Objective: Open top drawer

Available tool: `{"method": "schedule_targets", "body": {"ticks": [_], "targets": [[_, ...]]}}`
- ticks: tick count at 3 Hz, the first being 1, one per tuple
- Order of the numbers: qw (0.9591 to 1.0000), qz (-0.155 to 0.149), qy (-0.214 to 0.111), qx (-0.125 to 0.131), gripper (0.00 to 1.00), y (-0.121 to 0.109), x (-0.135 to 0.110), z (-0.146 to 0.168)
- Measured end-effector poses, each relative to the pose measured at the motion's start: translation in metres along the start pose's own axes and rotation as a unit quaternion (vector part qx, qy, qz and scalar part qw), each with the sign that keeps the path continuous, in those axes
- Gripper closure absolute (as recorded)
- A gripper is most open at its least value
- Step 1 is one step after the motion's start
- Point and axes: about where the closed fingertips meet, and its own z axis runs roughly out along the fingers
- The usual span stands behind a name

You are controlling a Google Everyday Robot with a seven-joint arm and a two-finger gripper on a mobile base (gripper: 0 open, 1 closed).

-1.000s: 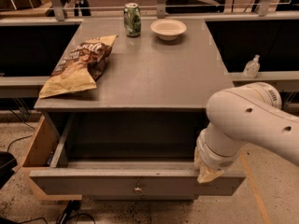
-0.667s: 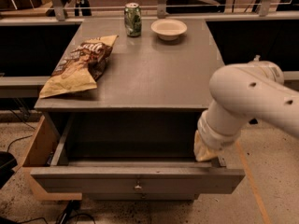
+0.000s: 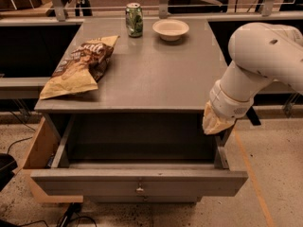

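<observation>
A grey cabinet top (image 3: pixel 156 74) filled the middle of a dim workshop, with rails and dark benches behind it. The gripper (image 3: pixel 217 123) hung at the cabinet's front right corner, just under the top's edge and above the right side wall of the top drawer (image 3: pixel 94 182) — clenched or released, it could not be told. Below and to its left the top drawer stood pulled well out, its deep grey inside showing and a small knob (image 3: pixel 139 189) at the centre of its front. Further left, a light wooden box (image 3: pixel 40 148) sat against the drawer's far side. Up on the top, well away from the gripper, lay a chip bag (image 3: pixel 80 65), a green can (image 3: pixel 134 19) and a pale bowl (image 3: pixel 170 29). The white arm (image 3: pixel 260 56) ran off to the right.
</observation>
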Motion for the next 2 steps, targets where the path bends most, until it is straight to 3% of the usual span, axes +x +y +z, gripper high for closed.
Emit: {"method": "schedule_targets", "body": {"ticks": [1,2], "targets": [[0.9992,0.002,0.02,0.033,1.0,-0.006,0.003,-0.009],[0.9962,0.01,0.061,0.061,1.0,0.026,-0.002,0.014]]}}
